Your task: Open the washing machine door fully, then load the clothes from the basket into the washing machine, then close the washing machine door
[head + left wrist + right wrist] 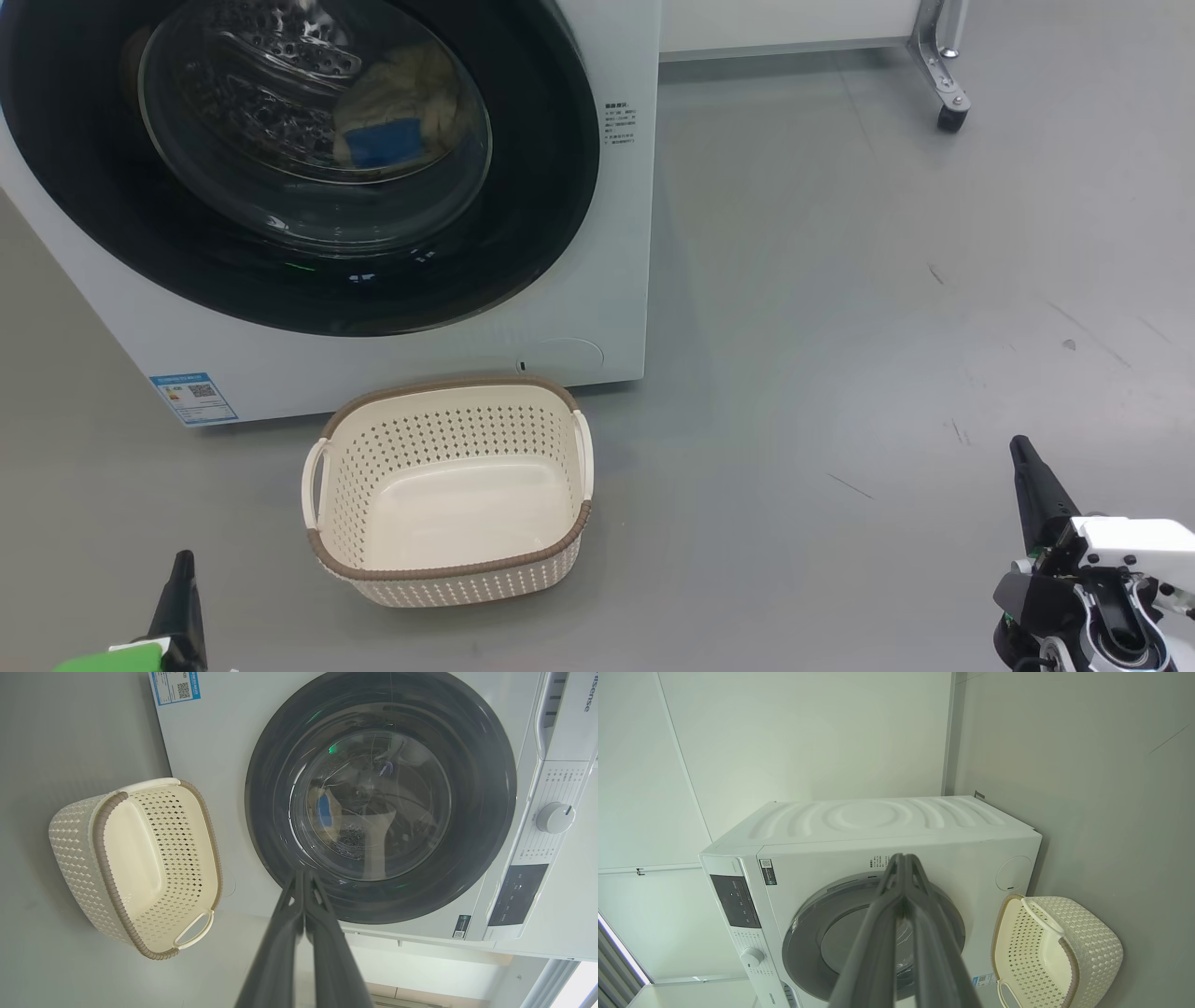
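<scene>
The white washing machine stands at the upper left with its round black-rimmed door shut flat against the front. Through the glass, pale yellow clothes with a blue piece lie in the drum. The cream basket sits on the floor in front, empty. My left gripper is at the lower left, fingers shut and holding nothing. At the lower right, my right gripper is shut and empty too. In the wrist views the shut fingers point at the machine.
Grey floor stretches open to the right of the machine. A metal leg on a caster stands at the top right. The machine's control panel and dial are on its upper front.
</scene>
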`<state>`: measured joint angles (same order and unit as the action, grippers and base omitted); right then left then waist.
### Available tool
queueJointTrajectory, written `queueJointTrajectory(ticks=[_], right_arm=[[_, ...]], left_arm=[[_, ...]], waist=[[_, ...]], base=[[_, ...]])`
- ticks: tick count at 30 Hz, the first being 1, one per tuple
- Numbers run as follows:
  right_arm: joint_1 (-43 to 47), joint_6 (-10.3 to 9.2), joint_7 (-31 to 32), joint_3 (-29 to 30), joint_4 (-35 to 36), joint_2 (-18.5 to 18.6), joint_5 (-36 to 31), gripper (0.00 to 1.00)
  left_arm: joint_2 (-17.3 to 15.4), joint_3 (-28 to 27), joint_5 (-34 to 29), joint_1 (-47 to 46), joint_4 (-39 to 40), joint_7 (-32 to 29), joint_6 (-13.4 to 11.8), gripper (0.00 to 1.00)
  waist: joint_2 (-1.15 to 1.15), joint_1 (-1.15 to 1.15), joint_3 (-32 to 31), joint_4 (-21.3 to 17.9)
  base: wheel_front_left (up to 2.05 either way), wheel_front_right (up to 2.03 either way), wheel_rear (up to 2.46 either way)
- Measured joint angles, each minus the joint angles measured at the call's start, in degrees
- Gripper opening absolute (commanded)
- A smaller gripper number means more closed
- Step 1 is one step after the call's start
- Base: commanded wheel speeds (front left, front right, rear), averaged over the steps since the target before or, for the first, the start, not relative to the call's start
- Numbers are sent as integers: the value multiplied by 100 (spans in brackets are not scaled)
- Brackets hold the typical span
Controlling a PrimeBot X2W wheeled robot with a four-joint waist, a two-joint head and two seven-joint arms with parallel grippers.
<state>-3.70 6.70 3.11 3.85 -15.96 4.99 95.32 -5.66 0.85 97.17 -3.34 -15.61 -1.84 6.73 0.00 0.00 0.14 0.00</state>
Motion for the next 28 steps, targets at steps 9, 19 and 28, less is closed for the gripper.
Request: queueJointTrajectory(ticks=[9,19,28], right_arm=[[0,5,1,7,1,-1,0,0],[0,5,19,12,2,-10,-1,0],[0,5,19,13,3,-16,-1,0]], left_arm=[[1,-7,-7,-1,2,-15,0,0],[3,-14,-8,-2,7,-15,0,0],[4,-22,-9,-2,11,-16,0,0]], waist=[[0,0,1,0],[0,0,1,0],[0,0,2,0]], base=[[0,0,0],[0,0,0],[0,0,0]])
